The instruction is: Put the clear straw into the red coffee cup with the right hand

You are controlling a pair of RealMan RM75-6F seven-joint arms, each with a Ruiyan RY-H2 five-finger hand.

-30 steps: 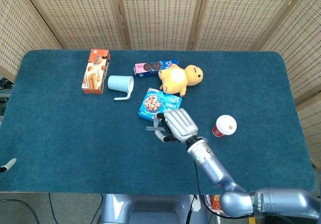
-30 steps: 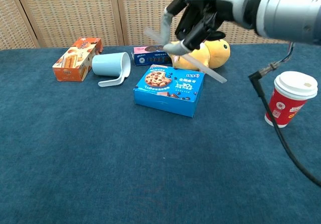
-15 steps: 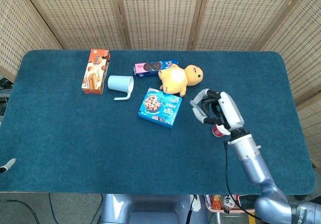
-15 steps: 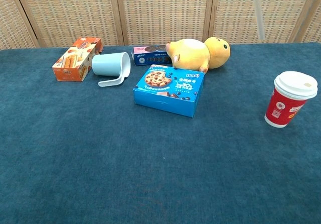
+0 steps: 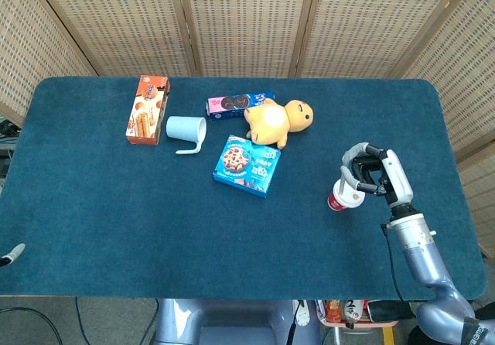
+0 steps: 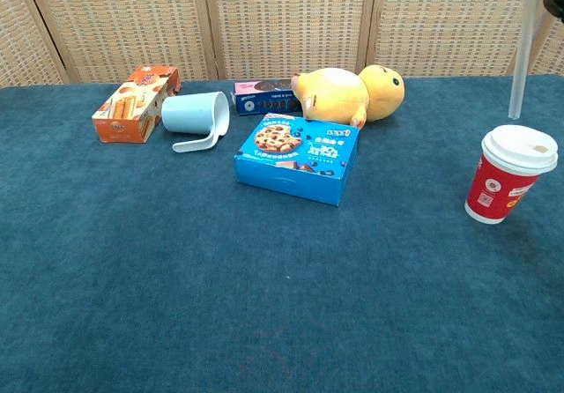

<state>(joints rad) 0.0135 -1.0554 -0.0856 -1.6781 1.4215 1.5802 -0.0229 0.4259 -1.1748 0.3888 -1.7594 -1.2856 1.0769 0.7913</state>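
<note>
Over the red coffee cup (image 5: 343, 196), at its one o'clock, the right hand (image 5: 378, 174) is now arriving from the cookie box (image 5: 246, 165), apparently pinching the clear straw (image 6: 520, 67) upright above the lid.

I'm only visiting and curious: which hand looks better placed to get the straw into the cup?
The right hand. It holds the straw upright just above the red cup. The left hand is barely in view, at the left edge.
</note>
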